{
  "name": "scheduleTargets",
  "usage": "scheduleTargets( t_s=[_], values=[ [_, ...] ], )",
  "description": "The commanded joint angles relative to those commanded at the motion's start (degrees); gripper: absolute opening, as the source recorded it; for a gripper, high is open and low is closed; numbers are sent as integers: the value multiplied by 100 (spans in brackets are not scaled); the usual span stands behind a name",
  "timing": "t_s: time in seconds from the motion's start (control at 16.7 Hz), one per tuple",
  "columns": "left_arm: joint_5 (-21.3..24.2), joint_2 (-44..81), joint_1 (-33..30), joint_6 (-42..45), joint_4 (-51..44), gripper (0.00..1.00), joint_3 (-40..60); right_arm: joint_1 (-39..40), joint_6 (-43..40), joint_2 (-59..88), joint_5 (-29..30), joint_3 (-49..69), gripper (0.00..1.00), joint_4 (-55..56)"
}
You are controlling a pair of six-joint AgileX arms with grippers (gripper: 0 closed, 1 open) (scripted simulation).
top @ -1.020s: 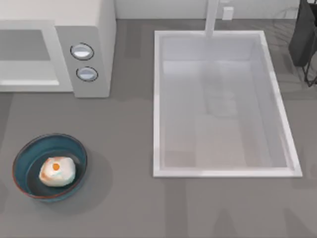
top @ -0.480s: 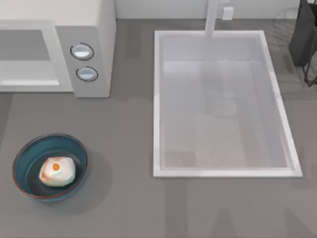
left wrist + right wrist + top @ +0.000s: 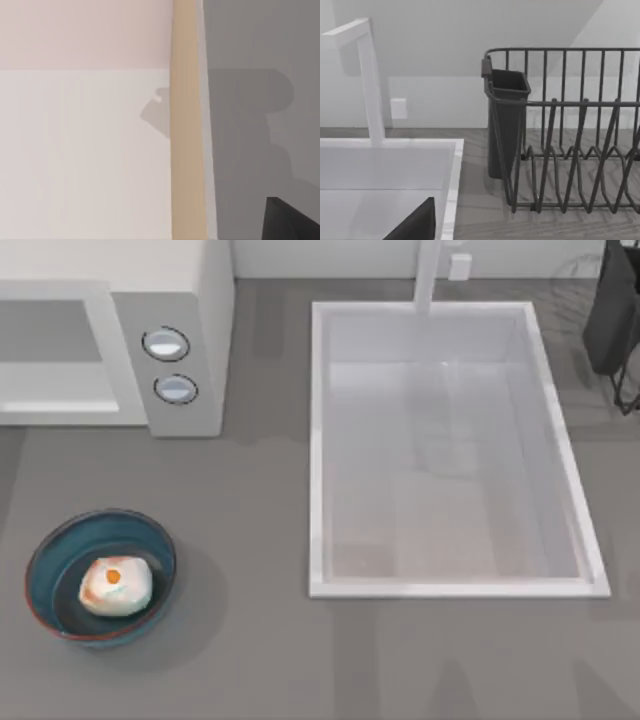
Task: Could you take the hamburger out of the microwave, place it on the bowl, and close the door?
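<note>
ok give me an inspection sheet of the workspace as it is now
surface: grey counter, bare around the bowl
job's things: hamburger sits in the bowl at front left; microwave at back left, door looks open
clutter: white sink with tap at centre right; dark dish rack with cup holder at back right
grippers: nothing seen
cables: nothing seen
surroundings: pale wall behind sink, small white socket

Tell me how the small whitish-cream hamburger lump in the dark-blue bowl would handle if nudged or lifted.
The small whitish-cream hamburger looks rounded, so a nudge would probably rock or roll it, though the round dark-blue bowl's raised wall should contain it. Being much smaller than the bowl, it is likely light. Its lumpy surface may grip unevenly.
</note>
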Motion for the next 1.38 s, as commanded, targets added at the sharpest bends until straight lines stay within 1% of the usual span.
scheduleTargets(
  t_s=[0.18,0.42,0.54,0.96,1.08,1.26,1.38],
  values=[
    [-115,-386,-227,-246,213,0,-406,0,0,0,0,0,100,0],
    [-368,-1251,-729,-793,695,0,-1540,0,0,0,0,0,100,0],
    [-472,-1615,-940,-1026,907,0,-1951,0,0,0,0,0,100,0],
    [-574,-1847,-1108,-1227,1025,0,-2206,0,0,0,0,0,100,0],
    [-783,-2174,-1434,-1547,1122,0,-2488,0,0,0,0,0,100,0],
    [-1214,-2923,-2261,-2248,1324,0,-3062,0,0,0,0,0,100,0],
    [-1482,-3349,-2700,-2672,1452,0,-3431,0,0,0,0,0,100,0]
  ],
)
